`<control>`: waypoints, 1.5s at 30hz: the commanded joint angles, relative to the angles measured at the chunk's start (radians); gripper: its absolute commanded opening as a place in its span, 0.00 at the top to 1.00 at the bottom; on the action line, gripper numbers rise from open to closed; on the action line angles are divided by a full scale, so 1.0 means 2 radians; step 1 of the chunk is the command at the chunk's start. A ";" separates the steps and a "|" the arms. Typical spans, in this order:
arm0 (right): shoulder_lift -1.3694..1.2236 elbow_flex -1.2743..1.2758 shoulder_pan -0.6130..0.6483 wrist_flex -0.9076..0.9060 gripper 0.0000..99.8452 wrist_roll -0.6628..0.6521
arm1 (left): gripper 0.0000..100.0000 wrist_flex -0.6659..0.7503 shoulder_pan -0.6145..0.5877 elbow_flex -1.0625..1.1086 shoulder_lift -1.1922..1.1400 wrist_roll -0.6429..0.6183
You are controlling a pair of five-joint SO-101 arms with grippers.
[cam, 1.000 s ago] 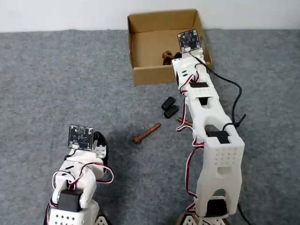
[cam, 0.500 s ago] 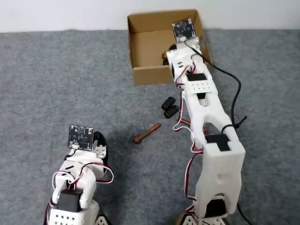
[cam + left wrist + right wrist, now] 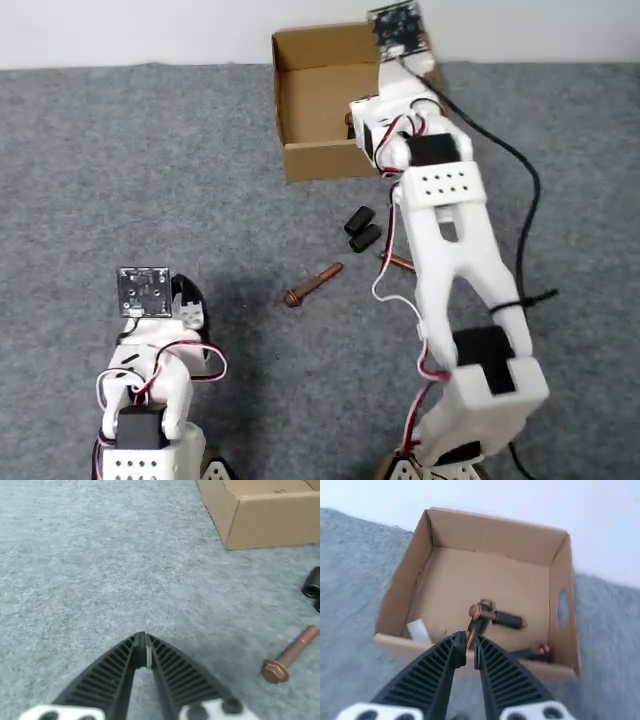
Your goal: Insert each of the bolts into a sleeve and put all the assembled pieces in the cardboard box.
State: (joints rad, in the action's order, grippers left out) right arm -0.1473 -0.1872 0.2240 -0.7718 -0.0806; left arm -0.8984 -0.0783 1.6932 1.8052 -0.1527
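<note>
Since assembled pieces [image 3: 506, 619] already lie on the floor of the cardboard box [image 3: 490, 530], the right gripper [image 3: 469, 644] above them should rise straight up, clear of the near wall. A copper bit shows at its front, and I cannot tell whether it is clamped on this or not. On the carpet [image 3: 150, 180] wait a loose bolt [image 3: 312, 283] and two sleeves [image 3: 359, 219] near it. The left gripper [image 3: 142, 639], pressed together and empty, hangs low near that bolt.

Bright, diffuse light; soft shadows on carpet [image 3: 100, 180] beside cardboard box [image 3: 320, 160], left arm [image 3: 150, 400].
</note>
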 commanded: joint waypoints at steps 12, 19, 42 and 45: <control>0.127 -0.025 0.007 -0.281 0.99 0.028 | 1.00 0.015 -0.006 -0.004 0.002 0.006; 0.092 -0.025 0.003 -0.412 0.91 0.025 | 1.00 0.015 -0.005 -0.004 0.002 0.006; -0.103 -0.056 0.059 -0.267 0.78 0.223 | 1.00 0.015 -0.005 -0.004 0.002 0.006; -0.118 -0.071 0.061 -0.301 0.78 0.251 | 1.00 0.015 -0.005 -0.004 0.002 0.006</control>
State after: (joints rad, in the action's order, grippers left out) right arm -0.3805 -0.2685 0.3360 -1.3318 0.3598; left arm -0.8968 -0.0844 1.6932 1.8052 -0.1527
